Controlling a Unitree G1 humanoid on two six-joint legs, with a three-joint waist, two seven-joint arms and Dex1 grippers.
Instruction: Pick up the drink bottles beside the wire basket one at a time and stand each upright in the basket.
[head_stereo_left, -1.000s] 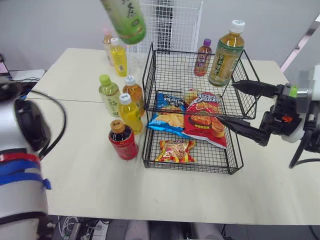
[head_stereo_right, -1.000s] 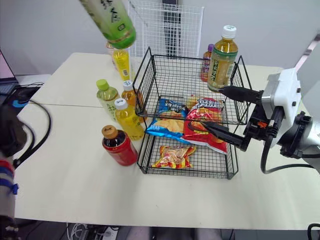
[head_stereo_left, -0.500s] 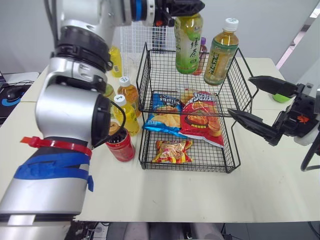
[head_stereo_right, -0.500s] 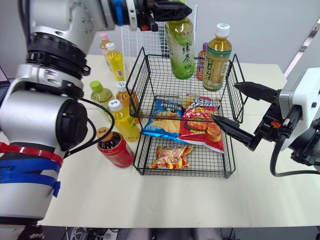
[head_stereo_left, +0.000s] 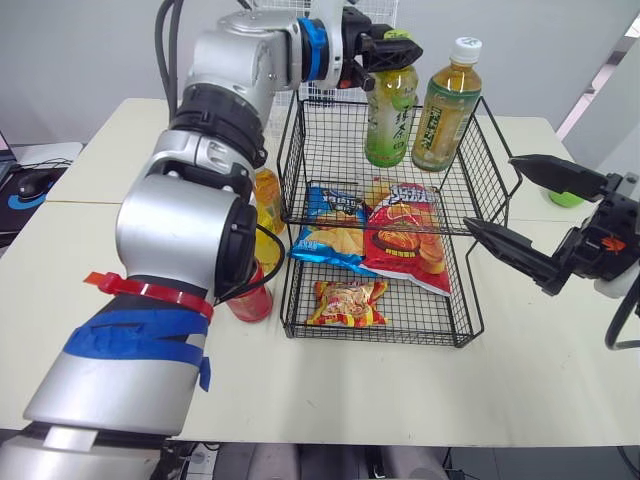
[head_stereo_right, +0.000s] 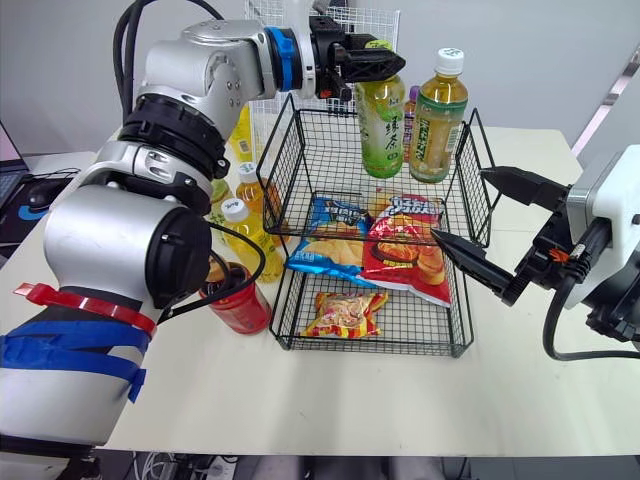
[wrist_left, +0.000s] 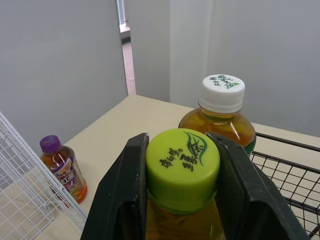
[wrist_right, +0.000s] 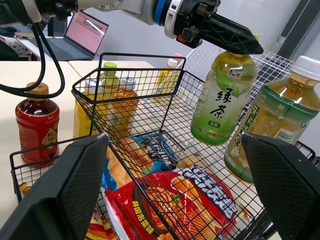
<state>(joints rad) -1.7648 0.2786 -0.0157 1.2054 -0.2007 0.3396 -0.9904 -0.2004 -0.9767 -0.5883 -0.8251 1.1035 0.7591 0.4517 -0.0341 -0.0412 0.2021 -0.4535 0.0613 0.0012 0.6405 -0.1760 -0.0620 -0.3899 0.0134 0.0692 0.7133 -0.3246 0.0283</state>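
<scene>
Left hand (wrist_left: 182, 152) holds green bottle (head_stereo_left: 388, 120) by cap, upright in wire basket (head_stereo_left: 298, 150).

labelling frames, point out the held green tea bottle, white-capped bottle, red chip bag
green tea bottle (head_stereo_left: 389, 116), left eye view, label
white-capped bottle (head_stereo_left: 443, 113), left eye view, label
red chip bag (head_stereo_left: 405, 240), left eye view, front middle

Green tea bottle (head_stereo_left: 390, 115) capped lime green, amber tea bottle (head_stereo_left: 445, 110) capped white, wire basket (head_stereo_left: 297, 160) finished black throughout.
</scene>
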